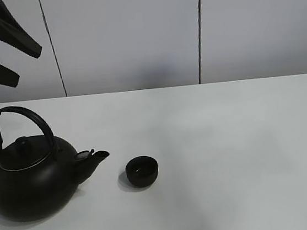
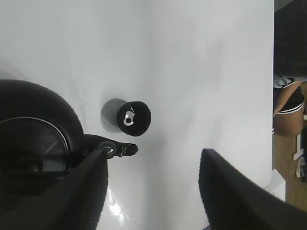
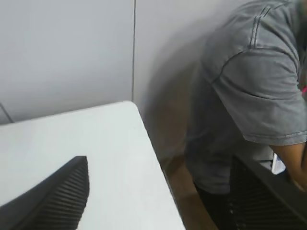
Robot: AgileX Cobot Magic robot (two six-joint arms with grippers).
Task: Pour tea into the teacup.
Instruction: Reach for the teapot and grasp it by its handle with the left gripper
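1. Small handleless teacup [image 1: 142,171] toward the desk's [image 1: 247,154] front edge, left of middle, just off the kettle's [image 1: 31,181] spout, not touching.
2. Probably light and easily nudged; best left standing.
3. Kettle by the front-left corner: likely heavy, rigid; best gripped atop the arched handle [image 1: 26,115].
4. Left gripper [image 1: 26,65] above the kettle, fingers spread, empty; right gripper [image 3: 158,165] near a desk corner, fingers apart, empty.

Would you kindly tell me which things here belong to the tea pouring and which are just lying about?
For the job: kettle, teacup, open left gripper.
Not for it: person in grey shirt, standing off the table.
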